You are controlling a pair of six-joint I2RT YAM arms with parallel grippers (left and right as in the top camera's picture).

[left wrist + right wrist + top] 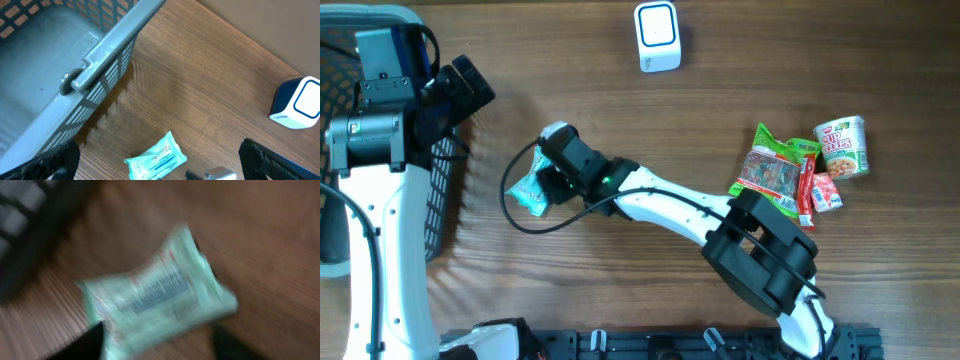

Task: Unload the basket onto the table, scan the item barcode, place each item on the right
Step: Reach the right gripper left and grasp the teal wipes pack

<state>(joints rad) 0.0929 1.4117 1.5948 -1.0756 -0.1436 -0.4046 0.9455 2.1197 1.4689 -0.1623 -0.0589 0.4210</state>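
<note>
The item is a teal wet-tissue packet [528,190] lying flat on the wooden table, right of the basket. My right gripper [544,183] hangs just over it. In the blurred right wrist view the packet [155,297] fills the middle, and the right gripper [157,347] stands open, one finger at the packet's corner and the other clear of it. The white and blue scanner [657,37] stands at the table's far edge. My left gripper [468,88] is open wide beside the basket; the left wrist view shows the packet [155,161] on the table far below it and the scanner [297,102].
A grey slotted basket [380,12] [115,45] sits at the far left under the left arm. On the right lie a green snack bag [775,170], a cup of noodles [842,146] and red sachets [817,190]. The right arm stretches across the table's middle.
</note>
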